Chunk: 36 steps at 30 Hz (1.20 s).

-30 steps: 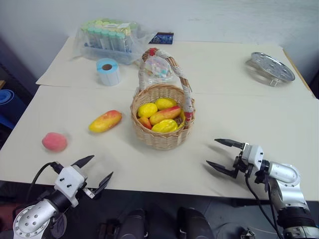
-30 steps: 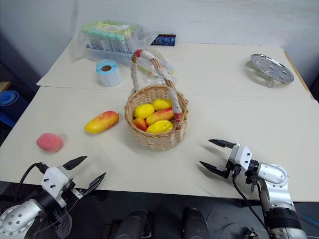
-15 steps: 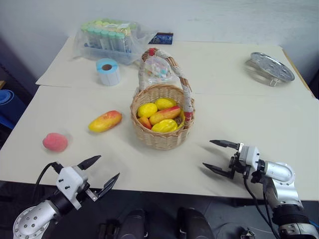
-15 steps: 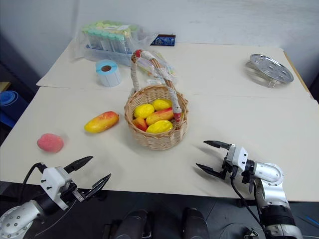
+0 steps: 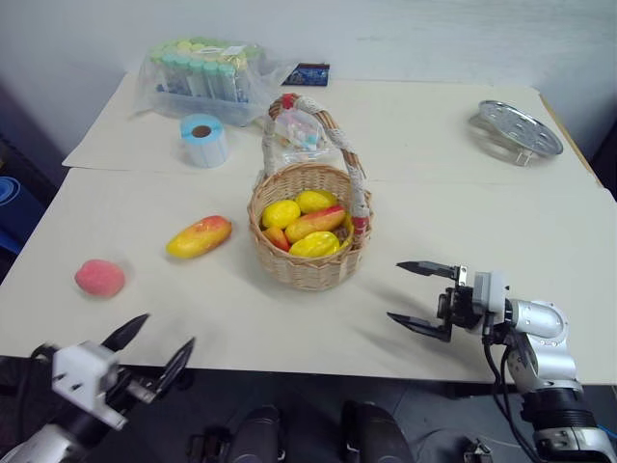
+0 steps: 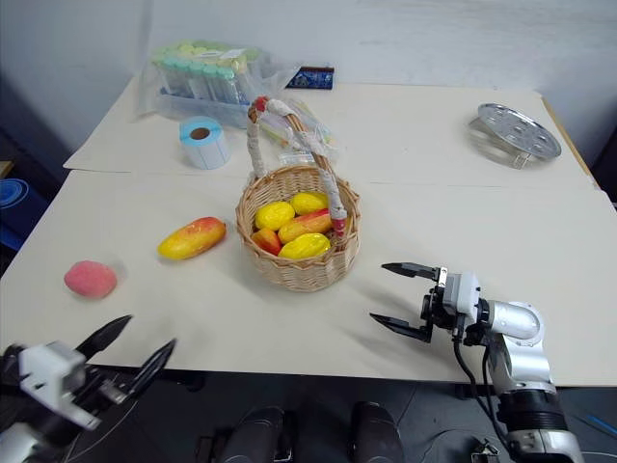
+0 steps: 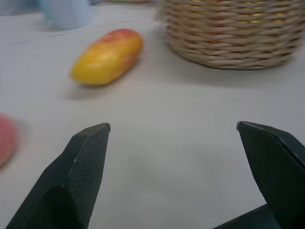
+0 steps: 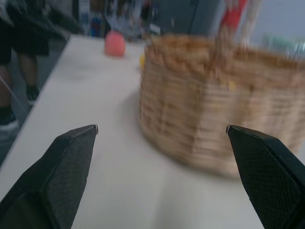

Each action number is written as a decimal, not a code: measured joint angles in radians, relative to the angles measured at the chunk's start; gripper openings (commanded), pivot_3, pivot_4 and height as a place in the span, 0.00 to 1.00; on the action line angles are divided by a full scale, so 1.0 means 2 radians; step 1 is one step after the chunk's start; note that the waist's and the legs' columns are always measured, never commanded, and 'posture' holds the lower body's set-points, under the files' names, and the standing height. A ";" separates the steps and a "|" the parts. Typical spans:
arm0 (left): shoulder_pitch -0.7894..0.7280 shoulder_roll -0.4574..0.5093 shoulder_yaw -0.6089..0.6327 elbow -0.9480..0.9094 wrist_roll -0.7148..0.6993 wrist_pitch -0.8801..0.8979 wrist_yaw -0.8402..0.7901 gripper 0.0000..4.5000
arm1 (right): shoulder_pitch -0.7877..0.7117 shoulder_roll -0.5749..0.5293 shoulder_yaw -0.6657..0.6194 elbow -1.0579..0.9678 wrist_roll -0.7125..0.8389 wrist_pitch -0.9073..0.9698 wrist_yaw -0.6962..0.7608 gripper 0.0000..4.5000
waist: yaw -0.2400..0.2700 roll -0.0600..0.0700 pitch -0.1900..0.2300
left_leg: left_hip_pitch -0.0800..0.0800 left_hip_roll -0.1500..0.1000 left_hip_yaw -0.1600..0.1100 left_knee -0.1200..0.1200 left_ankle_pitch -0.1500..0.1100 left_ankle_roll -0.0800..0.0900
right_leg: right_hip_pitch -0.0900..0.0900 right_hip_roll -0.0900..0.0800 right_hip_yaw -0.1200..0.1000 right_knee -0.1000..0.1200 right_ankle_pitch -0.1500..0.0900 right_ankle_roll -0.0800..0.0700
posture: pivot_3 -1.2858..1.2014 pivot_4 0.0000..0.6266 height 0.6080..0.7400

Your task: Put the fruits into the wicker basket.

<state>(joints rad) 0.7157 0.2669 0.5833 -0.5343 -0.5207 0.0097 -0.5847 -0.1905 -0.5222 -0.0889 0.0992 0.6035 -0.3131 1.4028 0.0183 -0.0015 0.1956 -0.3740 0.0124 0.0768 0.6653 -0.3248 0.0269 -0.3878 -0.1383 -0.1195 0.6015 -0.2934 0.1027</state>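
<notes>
Two fruits are left outside the wicker basket (image 5: 307,253): the mango (image 5: 200,236) lies on the table (image 5: 463,212) just beside the basket on the robot's left, and the peach (image 5: 99,278) rests farther left, nearer the table's front edge. Several yellow and red fruits (image 5: 301,223) are already seen inside the basket. The left gripper (image 5: 149,349) is held raised at the front edge, fingers spread wide and empty. The right gripper (image 5: 420,298) is held over the table right of the basket, pointed toward it, likewise spread and empty.

Mango (image 5: 200,236) and peach (image 5: 99,278) on table (image 5: 463,222), left of fruit-filled basket (image 5: 308,265)
</notes>
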 measured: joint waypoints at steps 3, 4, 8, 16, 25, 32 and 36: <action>0.013 -0.044 0.066 0.055 -0.050 -0.012 0.022 1.00 | 0.020 -0.009 0.000 -0.061 0.038 0.065 -0.016 0.99 | 0.002 0.000 0.000 | 0.000 0.001 0.000 0.001 -0.003 0.003 | 0.000 0.000 0.001 0.000 0.000 -0.001 | 0.52 0.24 1.00; 0.015 -0.052 0.091 0.075 -0.068 -0.013 0.035 1.00 | 0.025 -0.013 0.000 -0.081 0.056 0.093 -0.019 0.99 | 0.003 0.000 0.000 | 0.000 0.001 0.000 0.001 -0.003 0.003 | 0.000 0.000 0.001 0.000 0.000 -0.001 | 0.52 0.24 1.00; 0.015 -0.053 0.136 0.112 -0.120 0.005 0.065 1.00 | 0.025 -0.014 0.001 -0.134 0.084 0.136 -0.031 0.99 | 0.003 -0.001 0.000 | 0.000 0.001 0.000 0.001 -0.004 0.002 | 0.000 0.000 0.001 0.000 0.000 -0.001 | 0.52 0.24 1.00; 0.013 0.028 0.178 0.091 -0.247 0.116 0.107 1.00 | 0.021 0.009 0.014 -0.182 0.060 0.111 -0.026 0.99 | 0.005 -0.006 -0.003 | 0.000 0.001 -0.001 0.001 -0.005 0.001 | 0.000 0.000 0.001 0.000 -0.001 -0.002 | 0.52 0.24 1.00; -0.093 0.302 0.147 0.102 -0.259 0.296 0.139 1.00 | 0.007 0.015 0.014 -0.169 0.040 0.091 -0.035 0.99 | -0.010 -0.005 -0.003 | 0.001 0.002 0.002 -0.001 -0.001 -0.002 | -0.002 0.003 0.004 0.005 -0.001 -0.004 | 0.52 0.24 1.00; -0.226 0.398 0.056 0.253 -0.172 0.345 0.103 1.00 | 0.011 0.018 0.016 -0.165 0.027 0.091 -0.049 0.99 | -0.013 -0.005 -0.003 | 0.002 0.003 0.007 -0.001 -0.001 -0.004 | -0.004 0.005 0.003 0.007 -0.002 -0.004 | 0.52 0.24 1.00; -0.284 0.394 0.011 0.301 -0.125 0.341 0.080 1.00 | 0.020 0.018 0.020 -0.168 0.022 0.093 -0.063 0.99 | -0.012 -0.006 -0.003 | 0.002 0.003 0.008 -0.001 -0.001 -0.004 | -0.005 0.004 0.005 0.008 -0.002 -0.004 | 0.52 0.24 1.00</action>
<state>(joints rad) 0.1482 1.0555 0.6061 0.0683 -0.7713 0.6924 -0.4257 -0.1511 -0.4867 -0.0480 -0.2376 0.6468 -0.1281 1.2764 -0.0062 -0.0127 0.1896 -0.3695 0.0194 0.0919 0.6630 -0.3274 0.0192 -0.3984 -0.1297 -0.1095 0.6176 -0.2965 0.0939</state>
